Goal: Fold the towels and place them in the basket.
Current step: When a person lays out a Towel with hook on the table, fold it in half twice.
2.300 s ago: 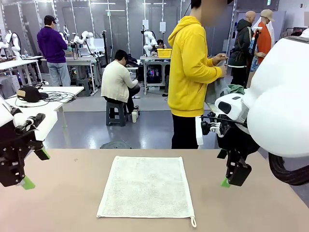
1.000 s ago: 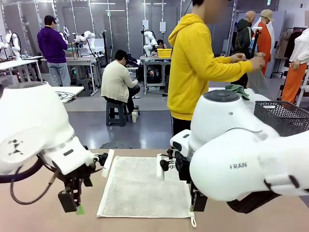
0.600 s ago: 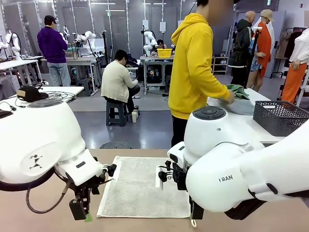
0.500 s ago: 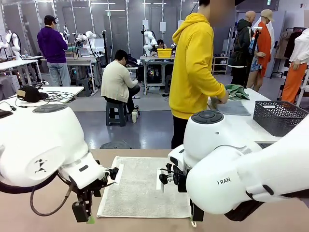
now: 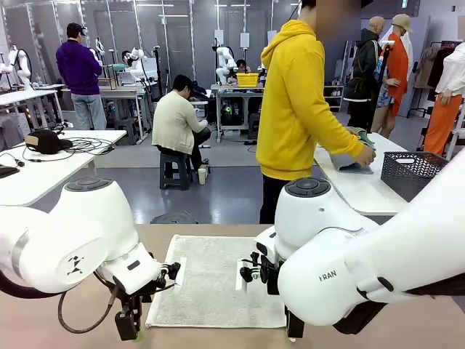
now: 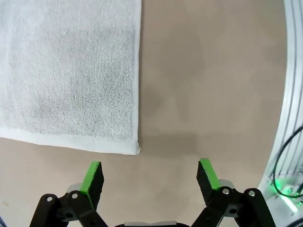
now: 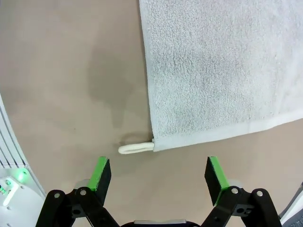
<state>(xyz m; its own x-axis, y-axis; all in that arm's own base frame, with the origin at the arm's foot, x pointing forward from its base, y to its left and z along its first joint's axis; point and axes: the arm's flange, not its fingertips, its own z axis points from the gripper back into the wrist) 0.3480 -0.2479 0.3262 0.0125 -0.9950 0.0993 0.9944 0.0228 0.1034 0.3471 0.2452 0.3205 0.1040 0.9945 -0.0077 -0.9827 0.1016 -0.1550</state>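
Observation:
An off-white towel (image 5: 211,283) lies flat on the brown table (image 5: 58,320). My left gripper (image 5: 131,329) hangs open just off its near left corner. In the left wrist view that corner (image 6: 137,150) lies just ahead of the open gripper (image 6: 150,177), nearer the left finger. My right gripper (image 5: 293,326), mostly hidden behind its own arm, is at the near right corner. The right wrist view shows the towel (image 7: 222,66) and its small loop (image 7: 136,148) just ahead of the open gripper (image 7: 158,175). The dark mesh basket (image 5: 421,173) stands on a white side table at far right.
A person in a yellow hoodie (image 5: 294,109) stands beyond the table, hands on a grey-blue towel (image 5: 351,163) on the white side table (image 5: 363,190); a green cloth (image 5: 361,134) lies behind it. Both bulky white arms crowd the near part of the table.
Both arms have swung in and come down to the towel's near corners, grippers staying open. The person has turned and bent toward the side table.

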